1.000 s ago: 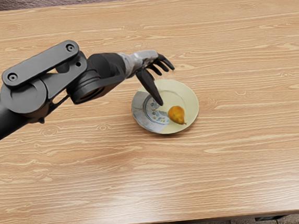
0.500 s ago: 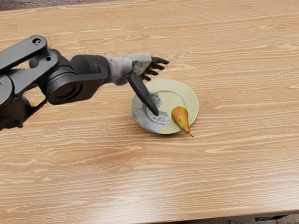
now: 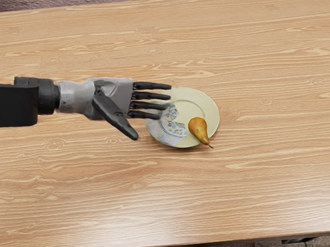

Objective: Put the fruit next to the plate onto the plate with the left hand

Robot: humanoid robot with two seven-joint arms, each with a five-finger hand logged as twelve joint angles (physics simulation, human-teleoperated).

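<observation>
While the pear (image 3: pixel 198 129) lies on the plate (image 3: pixel 196 102), the left hand (image 3: pixel 115 99) hangs just beside that plate and holds nothing. Its four dark fingers (image 3: pixel 151 96) are stretched out straight and a little apart, pointing toward the right edge of the bench (image 3: pixel 264 196). Their tips reach over the plate's left rim; whether they touch it cannot be told. The thumb (image 3: pixel 120 120) stands well away from the fingers and slants toward the near edge of the bench, with its tip over bare wood just left of the plate. The back of the hand is grey, and the wrist joins a dark forearm (image 3: pixel 13 105) that comes in from the left and runs roughly level with the far edge.

The plate is round and pale yellow, with a blue-grey pattern (image 3: pixel 168 128) on its near left part. It sits about midway across the bench. The pear is golden brown and lies on its side on the near right part of the plate. Its round end is toward the plate's middle, and its narrow end and stem point toward the near right corner of the bench. The stem tip reaches the rim. Hand and pear are apart, with the patterned patch between them.
</observation>
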